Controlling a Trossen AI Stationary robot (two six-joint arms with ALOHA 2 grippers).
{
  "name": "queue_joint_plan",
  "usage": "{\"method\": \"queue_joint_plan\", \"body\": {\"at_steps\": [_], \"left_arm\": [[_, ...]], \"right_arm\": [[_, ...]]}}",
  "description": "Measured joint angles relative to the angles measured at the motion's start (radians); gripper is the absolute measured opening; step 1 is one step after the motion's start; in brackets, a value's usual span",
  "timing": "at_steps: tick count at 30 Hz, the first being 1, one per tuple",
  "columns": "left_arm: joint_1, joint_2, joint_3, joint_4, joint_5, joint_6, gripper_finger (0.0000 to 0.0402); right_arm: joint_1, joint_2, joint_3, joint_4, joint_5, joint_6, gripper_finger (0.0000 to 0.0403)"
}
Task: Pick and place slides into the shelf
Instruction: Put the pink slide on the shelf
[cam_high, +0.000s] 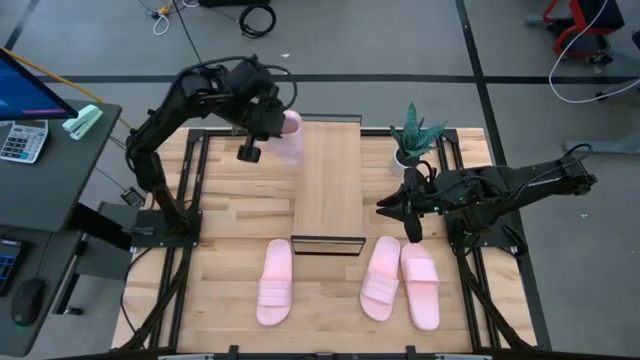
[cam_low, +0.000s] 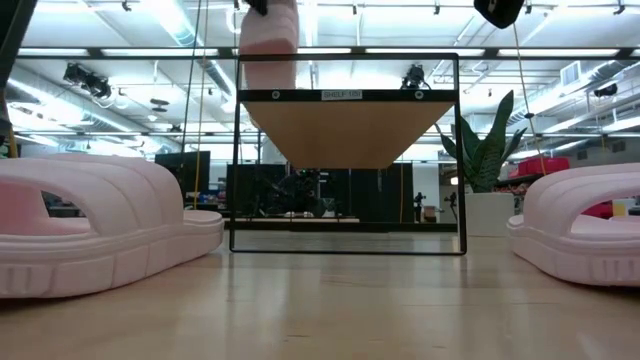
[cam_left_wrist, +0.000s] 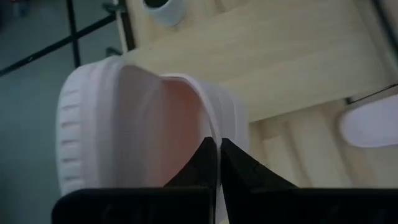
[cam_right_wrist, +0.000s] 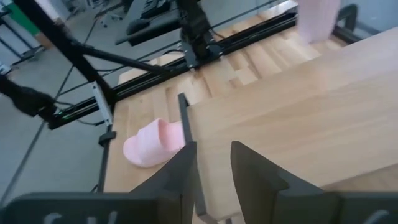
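Butcher-block surface (cam_high: 220, 290) sits on grey floor, desk w/ calculator off to the left. From the high view I see the left gripper (cam_high: 283, 125) up at the far end of the shelf (cam_high: 328, 180), carrying one slide (cam_high: 291, 124) over its far left corner. Three more slides lie near me: one (cam_high: 275, 281) left of the shelf front, a pair (cam_high: 382, 277) (cam_high: 421, 285) to the right. Right gripper (cam_high: 413, 215) hangs by the plant (cam_high: 414, 135), idle.

Low view: carried slide (cam_low: 270, 45) dangles above the board, clearly not set down yet; can't get that height from overhead.

Left wrist: fingers (cam_left_wrist: 202, 163) pressed together on the thin strap edge. Foam looks light, soft, squashy, so I judge the strap is the best hold.

Right wrist: fingers (cam_right_wrist: 181, 169) spread, nothing between them, shelf below.
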Motion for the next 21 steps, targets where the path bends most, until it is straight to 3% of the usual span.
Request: {"method": "queue_joint_plan", "body": {"at_steps": [4,10,21], "left_arm": [[0.006,0.000,0.000,-0.011,-0.064,0.011,0.0008],[-0.001,0.003,0.000,-0.014,-0.059,0.022,0.0008],[-0.030,0.084,-0.002,-0.014,-0.059,0.023,0.0008]], "right_arm": [[0.000,0.000,0.000,0.003,0.062,-0.001,0.0105],[0.000,0.000,0.000,0.031,0.181,-0.013,0.0105],[0.000,0.000,0.000,0.081,0.214,-0.054,0.0105]]}}
